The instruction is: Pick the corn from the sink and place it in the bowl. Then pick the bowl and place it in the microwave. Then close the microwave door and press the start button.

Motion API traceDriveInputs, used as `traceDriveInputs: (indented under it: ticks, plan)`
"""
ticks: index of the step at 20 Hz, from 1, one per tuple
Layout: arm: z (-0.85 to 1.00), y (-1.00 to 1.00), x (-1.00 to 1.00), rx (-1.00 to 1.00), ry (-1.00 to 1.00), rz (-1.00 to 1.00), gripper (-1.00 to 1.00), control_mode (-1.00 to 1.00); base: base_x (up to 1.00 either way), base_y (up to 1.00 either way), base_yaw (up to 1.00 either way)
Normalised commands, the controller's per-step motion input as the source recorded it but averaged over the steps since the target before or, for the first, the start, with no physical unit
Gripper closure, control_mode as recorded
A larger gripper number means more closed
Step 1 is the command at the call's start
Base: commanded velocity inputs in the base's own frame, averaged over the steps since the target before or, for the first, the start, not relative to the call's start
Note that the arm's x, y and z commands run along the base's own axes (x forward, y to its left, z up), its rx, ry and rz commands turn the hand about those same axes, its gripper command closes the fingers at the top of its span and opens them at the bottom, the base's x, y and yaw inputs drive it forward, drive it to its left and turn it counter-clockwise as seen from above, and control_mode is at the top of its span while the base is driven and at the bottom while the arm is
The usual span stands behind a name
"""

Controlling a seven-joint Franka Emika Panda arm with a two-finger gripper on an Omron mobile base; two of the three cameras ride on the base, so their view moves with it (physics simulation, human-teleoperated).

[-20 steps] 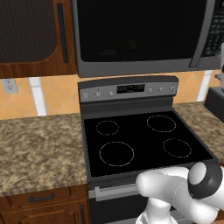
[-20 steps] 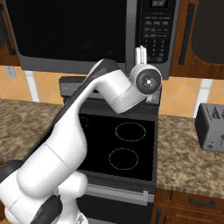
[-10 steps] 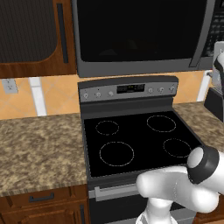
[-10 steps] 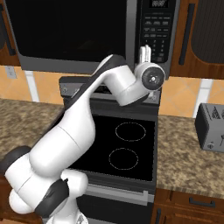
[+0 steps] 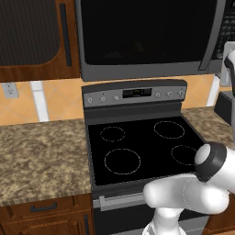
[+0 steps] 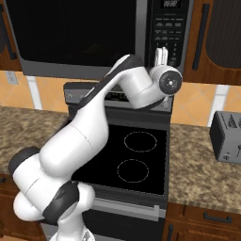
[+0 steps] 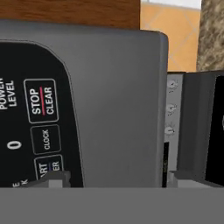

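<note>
Gripper [image 6: 161,53] upper centre of right base view, fingers pointing up at the microwave [image 6: 94,33] button panel [image 6: 169,28] | we read it as spread wide in hand view, tips far apart | microwave door [image 5: 142,32] shut, top of left base view | stove [image 5: 142,147] below

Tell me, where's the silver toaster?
In the right base view, the boxy silver toaster sits on the speckled brown stone counter, right of the black glass stove.
</note>
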Motion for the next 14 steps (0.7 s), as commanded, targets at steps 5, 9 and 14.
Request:
traceDriveInputs:
  ticks: [5,9,14]
  plan:
    - [-0.15,-0.06,0.38,0.03,0.0,0.0,-1.0,-1.0,0.0,0.0,0.0]
    - [-0.31,0.01,0.04,0.0,-0.01,0.0,-1.0,-1.0,0.0,0.0,0.0]
    - [-0.14,0.26,-0.3,0.0,-0.01,0.0,-1.0,-1.0,0.0,0.0,0.0]
